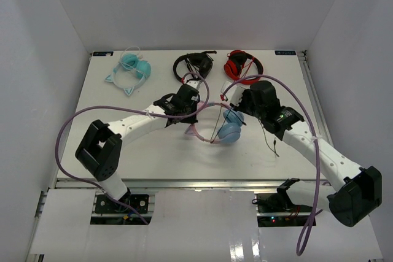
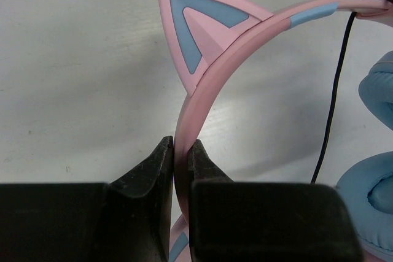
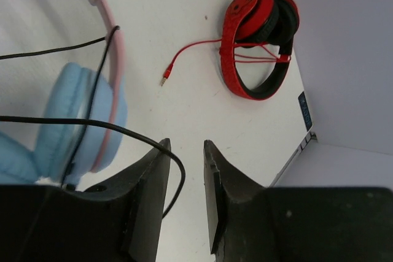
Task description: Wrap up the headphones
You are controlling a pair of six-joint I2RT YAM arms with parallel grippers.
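Note:
The headphones point(image 1: 229, 131) are held up above mid-table, with light blue ear cups and a pink cat-ear headband point(image 2: 206, 84). My left gripper point(image 1: 191, 113) is shut on the headband, which is pinched between its jaws in the left wrist view point(image 2: 182, 151). The thin black cable point(image 2: 331, 108) runs down beside an ear cup point(image 2: 374, 200). My right gripper point(image 1: 237, 106) is open just right of the ear cups. In the right wrist view point(image 3: 186, 151) the cable point(image 3: 123, 128) loops over its left fingertip and nothing is clamped. An ear cup point(image 3: 67, 115) is at its left.
All-teal cat-ear headphones point(image 1: 130, 69) sit at the back left, black headphones point(image 1: 193, 64) at the back middle, and red headphones point(image 1: 242, 65) with a red cable at the back right, also in the right wrist view point(image 3: 258, 41). White walls enclose the table.

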